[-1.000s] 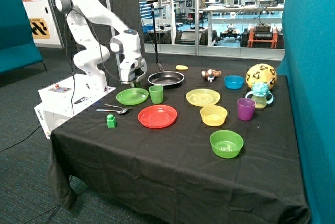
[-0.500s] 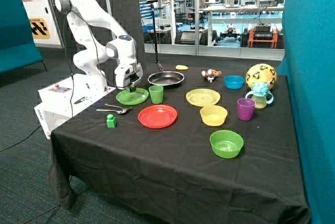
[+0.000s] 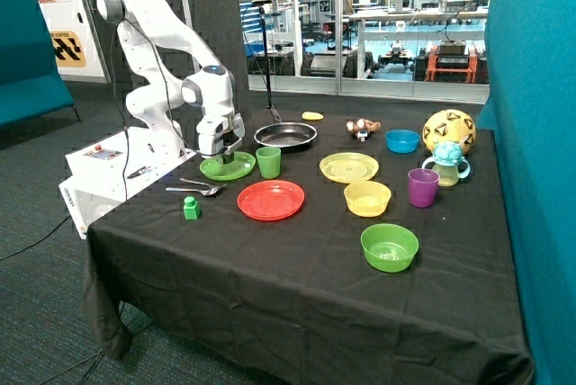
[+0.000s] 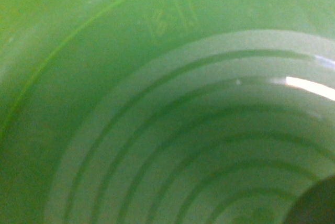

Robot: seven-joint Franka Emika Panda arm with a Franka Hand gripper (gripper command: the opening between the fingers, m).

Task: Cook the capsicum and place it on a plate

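- Lowered since a second ago, the tool (image 3: 227, 152) has come from beside the pan (image 3: 285, 135) down onto the green plate (image 3: 227, 166).
- Whether it is open or closed, I cannot tell.
- Capsicum (image 4: 316, 205): a dark rounded shape at the wrist view's edge, over the plate's ridges, probably.
- Release low and gently, so it does not roll off.
- Black cloth covers the desk (image 3: 306, 259); glass partitions stand behind.
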